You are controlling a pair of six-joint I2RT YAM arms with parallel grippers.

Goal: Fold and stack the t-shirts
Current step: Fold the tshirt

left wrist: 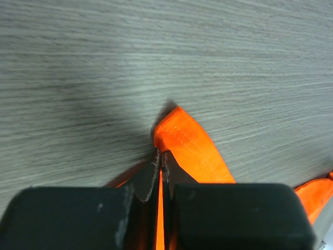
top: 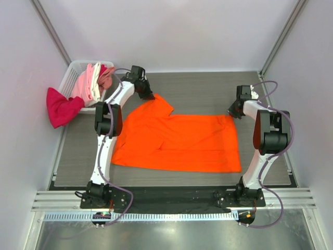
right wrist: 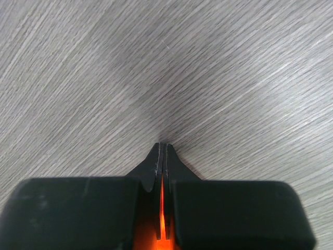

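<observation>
A bright orange t-shirt [top: 177, 140] lies spread on the grey table. My left gripper [top: 146, 94] is shut on its far left sleeve; in the left wrist view the orange sleeve hem [left wrist: 192, 148] sticks out past my closed fingertips [left wrist: 161, 156]. My right gripper [top: 235, 111] is shut on the shirt's far right corner; in the right wrist view orange cloth [right wrist: 162, 219] shows between the pinched fingers [right wrist: 164, 148]. A magenta-red shirt [top: 61, 108] hangs over the basket's left side. Light pink, white and salmon shirts [top: 93, 80] lie piled in the basket.
A white plastic mesh basket [top: 73, 73] stands at the far left corner of the table. White walls close in on both sides and the back. A metal rail [top: 171, 200] runs along the near edge by the arm bases.
</observation>
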